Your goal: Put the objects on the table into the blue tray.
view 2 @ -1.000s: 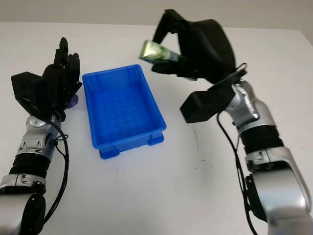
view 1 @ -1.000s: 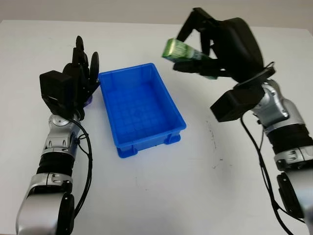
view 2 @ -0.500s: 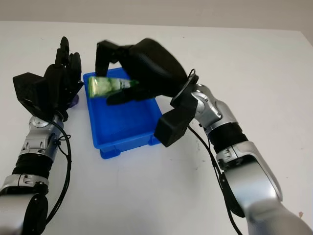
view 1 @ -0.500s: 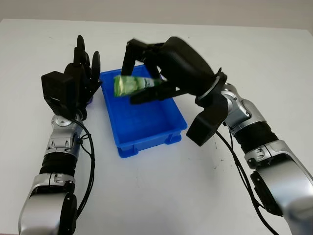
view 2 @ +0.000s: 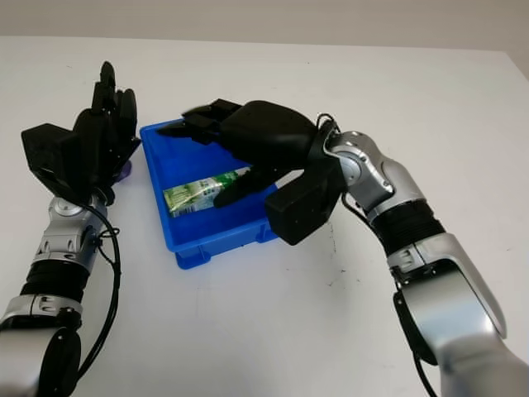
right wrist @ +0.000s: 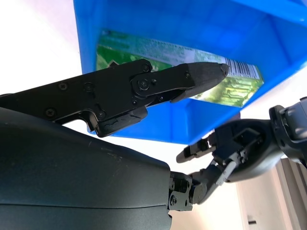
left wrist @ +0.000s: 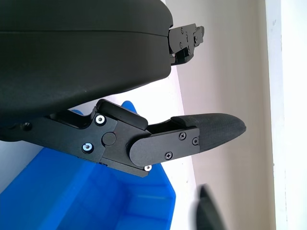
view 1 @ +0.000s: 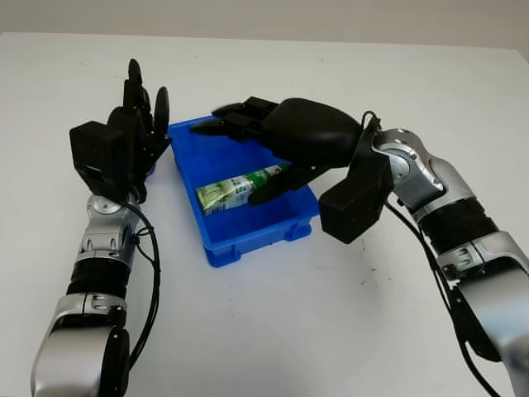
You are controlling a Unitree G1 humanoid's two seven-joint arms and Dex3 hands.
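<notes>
The blue tray (view 1: 252, 234) stands in the middle of the white table. Inside it a green carton (view 1: 226, 193) lies on its side along the tray's near part, seen close up as the carton (right wrist: 125, 46) in the right wrist view. My right hand (view 1: 238, 159) hovers low over the tray, open, its fingers reaching over the far rim and its thumb beside the carton's right end. My left hand (view 1: 136, 124) is held upright and open just left of the tray. A small purple object (view 2: 122, 172) peeks out behind it on the table.
The white table stretches wide in front of and to the right of the tray. My right forearm (view 1: 430, 186) crosses the table's right side towards the tray. The tray's corner (left wrist: 96, 201) lies close to my left hand.
My right hand swung left from beyond the tray's right side with the green carton, came down over the tray and let go. The carton now lies inside. The left hand stayed put.
</notes>
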